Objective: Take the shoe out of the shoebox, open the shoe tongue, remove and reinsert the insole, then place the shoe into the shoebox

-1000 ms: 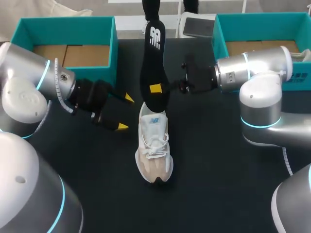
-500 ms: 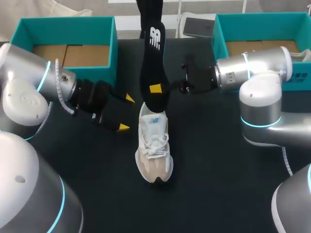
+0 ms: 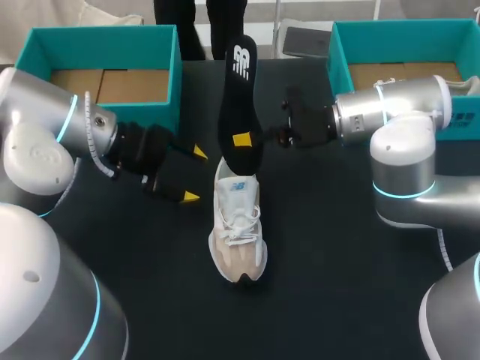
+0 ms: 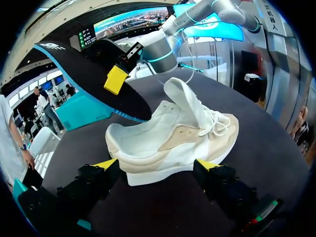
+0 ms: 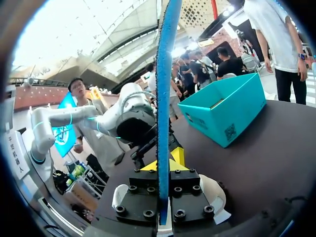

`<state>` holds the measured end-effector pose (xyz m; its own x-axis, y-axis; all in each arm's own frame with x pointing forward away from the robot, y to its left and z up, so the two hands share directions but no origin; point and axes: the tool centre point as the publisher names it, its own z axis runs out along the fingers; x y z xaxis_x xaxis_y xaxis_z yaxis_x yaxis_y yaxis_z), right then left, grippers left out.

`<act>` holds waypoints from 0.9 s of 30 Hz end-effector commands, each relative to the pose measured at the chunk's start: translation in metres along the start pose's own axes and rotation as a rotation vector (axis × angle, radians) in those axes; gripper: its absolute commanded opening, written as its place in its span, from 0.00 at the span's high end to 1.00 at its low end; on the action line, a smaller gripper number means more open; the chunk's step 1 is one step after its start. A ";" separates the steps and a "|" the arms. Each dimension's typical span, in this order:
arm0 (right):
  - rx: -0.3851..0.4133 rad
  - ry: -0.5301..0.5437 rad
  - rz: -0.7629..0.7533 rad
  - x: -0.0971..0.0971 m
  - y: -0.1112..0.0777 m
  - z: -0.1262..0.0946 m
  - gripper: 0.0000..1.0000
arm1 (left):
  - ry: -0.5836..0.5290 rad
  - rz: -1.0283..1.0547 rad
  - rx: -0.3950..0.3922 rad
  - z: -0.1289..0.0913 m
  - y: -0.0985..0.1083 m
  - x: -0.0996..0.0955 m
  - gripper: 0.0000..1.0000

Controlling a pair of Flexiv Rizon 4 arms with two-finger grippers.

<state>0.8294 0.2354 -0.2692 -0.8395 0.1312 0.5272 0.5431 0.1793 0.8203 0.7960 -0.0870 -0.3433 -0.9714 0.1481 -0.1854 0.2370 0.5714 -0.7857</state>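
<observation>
A white and beige shoe (image 3: 237,225) lies on the black table, toe toward the near edge, its tongue pulled open (image 4: 185,101). Above its heel the black insole (image 3: 238,105) is held at a slant, with my right gripper (image 3: 241,139) shut on its lower part. The right wrist view shows the insole edge-on as a blue strip (image 5: 163,98) between the shut fingers (image 5: 164,173), with the shoe (image 5: 215,195) beneath. My left gripper (image 3: 193,174) is open just left of the shoe's heel and does not touch it. In its own view the shoe (image 4: 173,143) lies ahead of the open gripper (image 4: 158,168).
One teal shoebox (image 3: 105,45) stands at the back left and another (image 3: 405,37) at the back right, each with brown cardboard inside. The left box (image 5: 224,111) also shows in the right wrist view. Bare black tabletop (image 3: 315,285) surrounds the shoe.
The insole and my right gripper have sunk very slightly. The left arm and the shoe have stayed put.
</observation>
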 end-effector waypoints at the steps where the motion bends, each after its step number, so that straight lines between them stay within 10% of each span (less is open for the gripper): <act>1: 0.000 -0.007 0.001 0.003 0.000 0.000 1.00 | -0.001 0.000 -0.003 0.001 0.000 0.001 0.00; 27: -0.016 0.006 -0.025 -0.024 -0.012 0.015 1.00 | -0.001 0.000 -0.003 0.001 0.000 0.001 0.00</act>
<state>0.8423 0.2409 -0.2921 -0.8532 0.1204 0.5075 0.5214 0.1682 0.8366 0.7959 -0.0869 -0.3433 -0.9714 0.1479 -0.1855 0.2371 0.5714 -0.7857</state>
